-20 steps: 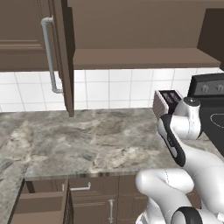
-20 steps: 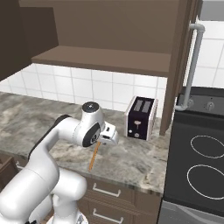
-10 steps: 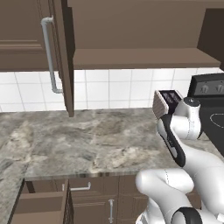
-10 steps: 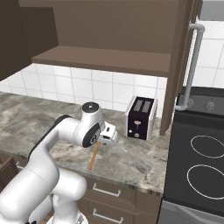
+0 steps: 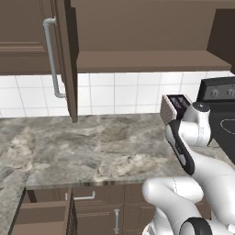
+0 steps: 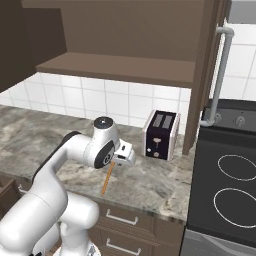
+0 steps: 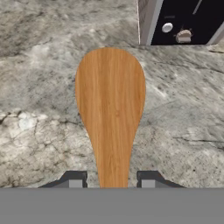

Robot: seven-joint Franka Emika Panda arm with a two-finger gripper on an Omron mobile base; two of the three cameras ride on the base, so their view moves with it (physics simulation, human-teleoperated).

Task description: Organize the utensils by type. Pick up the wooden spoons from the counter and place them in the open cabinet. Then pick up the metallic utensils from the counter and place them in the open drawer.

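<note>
Wooden spoon still on bench, bound for open cabinet.

Open cabinet [image 6: 117, 67]: shelf waiting at 12 o'clock above the bench [image 6: 160, 182], door standing at 3 o'clock. Toaster [image 6: 160, 134]: sitting at 2 o'clock of the gripper [image 6: 125, 157]; judged the obstacle to be clearing while rising. Gripper: open around the handle of a wooden spoon [image 7: 110, 100], which is lying on the bench, handle toward 6 o'clock. Advice: lifting straight, then levelling the spoon before sliding it onto the shelf.
</note>
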